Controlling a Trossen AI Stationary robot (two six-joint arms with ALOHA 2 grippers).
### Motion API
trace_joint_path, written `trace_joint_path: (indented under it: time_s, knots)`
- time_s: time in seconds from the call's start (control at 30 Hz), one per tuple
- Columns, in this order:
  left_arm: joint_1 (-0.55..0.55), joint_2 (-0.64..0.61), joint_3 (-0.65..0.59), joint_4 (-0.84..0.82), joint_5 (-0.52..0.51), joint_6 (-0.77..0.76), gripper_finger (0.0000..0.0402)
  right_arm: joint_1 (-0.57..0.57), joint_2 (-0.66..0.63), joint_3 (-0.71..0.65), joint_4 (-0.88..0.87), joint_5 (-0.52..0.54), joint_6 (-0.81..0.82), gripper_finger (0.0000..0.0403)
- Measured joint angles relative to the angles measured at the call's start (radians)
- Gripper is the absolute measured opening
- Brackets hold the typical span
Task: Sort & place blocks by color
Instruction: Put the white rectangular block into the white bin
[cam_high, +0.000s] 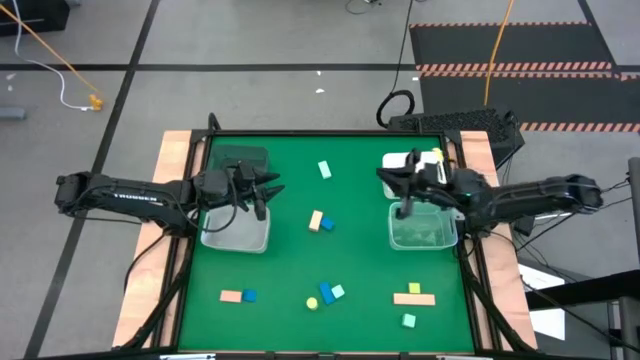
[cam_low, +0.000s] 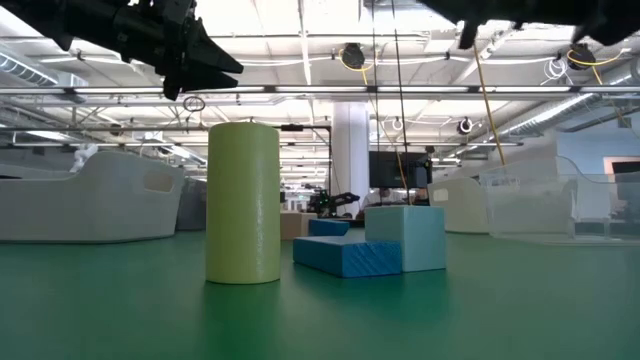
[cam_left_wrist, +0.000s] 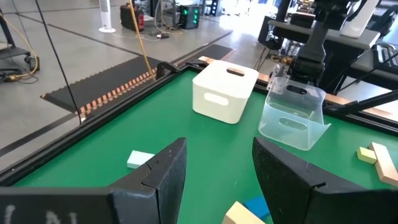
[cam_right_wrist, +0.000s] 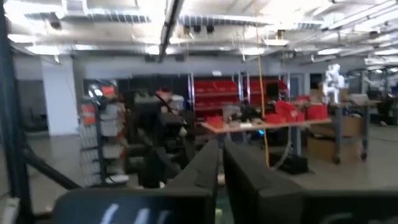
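Observation:
Blocks lie scattered on the green table. There is a mint block, a salmon block beside a blue one, a salmon and blue pair, and a yellow cylinder beside a blue bar and a mint cube. A salmon bar, a yellow block and a mint block lie near the right front. My left gripper is open and empty, raised above the table by the left clear bin. My right gripper is shut, held level above the table between the white bin and the right clear bin.
A dark bin stands behind the left clear bin. The white bin and the clear bin stand side by side along the right edge. Bare green table lies between the two arms. Wooden borders run along both sides of the table.

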Motion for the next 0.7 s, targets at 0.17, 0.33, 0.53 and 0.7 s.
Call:
trace_joint_path:
  time_s: [0.17,0.33,0.53,0.7]
  knots:
    - [0.000,0.000,0.000,-0.006,0.000,-0.007,0.0186,-0.031,0.150,0.070,0.000,-0.001,0.023,0.0100]
    - [0.000,0.000,0.000,-0.007,0.000,-0.023,0.0186,-0.058,0.299,0.138,0.000,0.064,0.119,0.0159]
    - [0.000,0.000,0.000,-0.019,0.000,-0.046,0.0186,-0.091,0.476,0.219,-0.001,0.128,0.221,0.0175]
    - [0.000,0.000,0.000,-0.048,0.000,-0.062,0.0186,-0.106,0.620,0.301,0.000,0.129,0.298,0.0170]
